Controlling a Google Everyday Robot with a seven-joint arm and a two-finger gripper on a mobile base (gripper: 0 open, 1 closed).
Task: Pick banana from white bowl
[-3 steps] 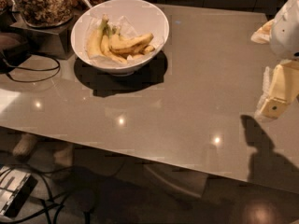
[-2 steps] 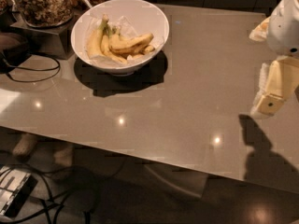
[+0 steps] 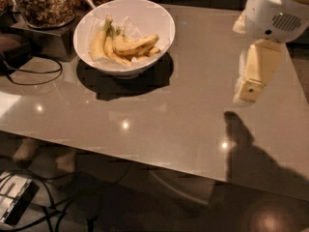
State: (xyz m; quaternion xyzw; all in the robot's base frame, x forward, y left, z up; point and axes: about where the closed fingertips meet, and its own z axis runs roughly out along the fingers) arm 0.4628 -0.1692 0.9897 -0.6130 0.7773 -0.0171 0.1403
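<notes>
The gripper (image 3: 252, 75) hangs at the right edge of the view, above the surface (image 3: 183, 115) and well apart from the white bowl (image 3: 161, 18). It shows as a flat, cream-coloured slab under a rounded white arm casing (image 3: 275, 8), and whether it is open or closed cannot be told. The banana (image 3: 136, 45) lies across the middle of the bowl, resting on other yellow fruit with their stems pointing to the far rim.

The step in hand looks like the approach. Done well, it would come down from above the bowl, clear the deep rim, and close across the banana's thick middle, gently, since ripe skin bruises. The bowl is glossy and could slide on the smooth, reflective grey surface. A clear jar of nuts (image 3: 46, 4) stands just beyond the bowl.
</notes>
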